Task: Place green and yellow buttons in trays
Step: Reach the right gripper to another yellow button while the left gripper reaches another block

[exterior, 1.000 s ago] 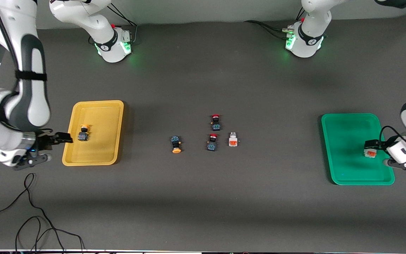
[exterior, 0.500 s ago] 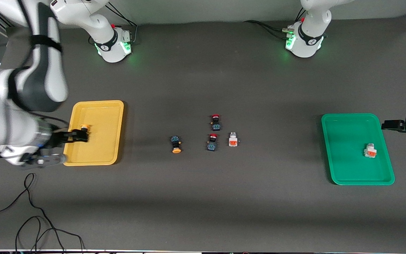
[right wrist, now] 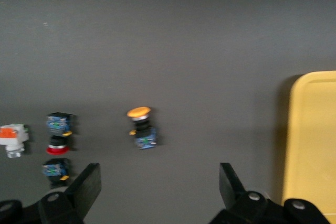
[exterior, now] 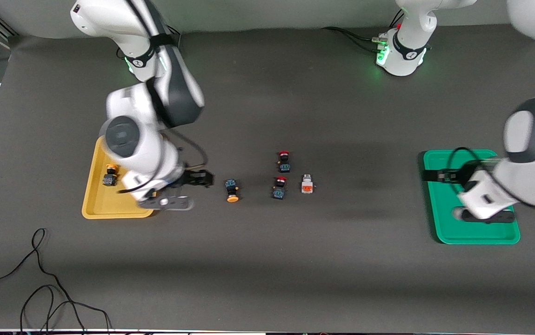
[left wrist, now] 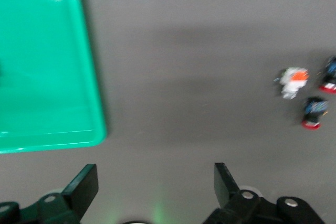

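orange-capped, dark-bodied button (exterior: 232, 190) lies on table (exterior: 267, 270).

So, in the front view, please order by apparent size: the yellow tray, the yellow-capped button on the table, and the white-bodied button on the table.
1. Yellow tray, by far the largest, though the right arm covers part of it.
2. Yellow-capped button on the table, slightly longer.
3. White-bodied button on the table; these two look close in size, so their order is unsure.

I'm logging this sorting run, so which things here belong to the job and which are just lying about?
Job: yellow plastic tray, green plastic tray, dark orange-capped button in tray, dark orange-capped button on table, white orange-patched button.
Lying about: two dark red-capped buttons, black cable.
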`<state>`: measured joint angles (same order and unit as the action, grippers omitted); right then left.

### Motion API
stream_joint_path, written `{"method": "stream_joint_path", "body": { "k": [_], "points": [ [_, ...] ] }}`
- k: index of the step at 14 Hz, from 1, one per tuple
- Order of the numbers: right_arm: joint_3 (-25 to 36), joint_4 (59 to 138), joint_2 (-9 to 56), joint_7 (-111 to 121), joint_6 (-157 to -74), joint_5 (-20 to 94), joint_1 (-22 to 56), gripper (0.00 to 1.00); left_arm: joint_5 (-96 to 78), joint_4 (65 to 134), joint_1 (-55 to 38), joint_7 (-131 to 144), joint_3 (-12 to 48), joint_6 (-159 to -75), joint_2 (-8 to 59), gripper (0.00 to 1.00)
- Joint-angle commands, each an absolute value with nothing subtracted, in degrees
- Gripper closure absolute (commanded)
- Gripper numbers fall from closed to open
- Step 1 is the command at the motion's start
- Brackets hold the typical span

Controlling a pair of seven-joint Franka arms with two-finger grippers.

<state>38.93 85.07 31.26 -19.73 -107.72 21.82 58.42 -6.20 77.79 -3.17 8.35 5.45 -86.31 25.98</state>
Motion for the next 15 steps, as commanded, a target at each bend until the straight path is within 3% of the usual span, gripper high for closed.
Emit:
{"method": "stream_joint_path", "body": {
  "k": [1,7,12,15],
  "points": [
    [39.5,83.4,34.6,-21.3,-110.5,23.5,59.7,0.00,-7.0,76.6,-9.1,17.9,4.3,-89.3,27.9,0.02],
    [35.9,88.9,42.2,-10.6,-121.2,32.2,58.9,0.00,-7.2,76.6,-18.1,28.6,4.3,-96.5,33.1,0.02],
    [33.0,91.5,47.7,-9.0,-130.9,33.2,59.3,0.00,-6.3,79.4,-22.2,27.8,4.7,-104.7,37.2,0.02],
    [31.9,91.9,48.6,-9.1,-131.7,34.4,59.1,0.08,-6.2,83.4,-25.4,27.6,4.7,-113.7,38.0,0.02]
  ]
}}
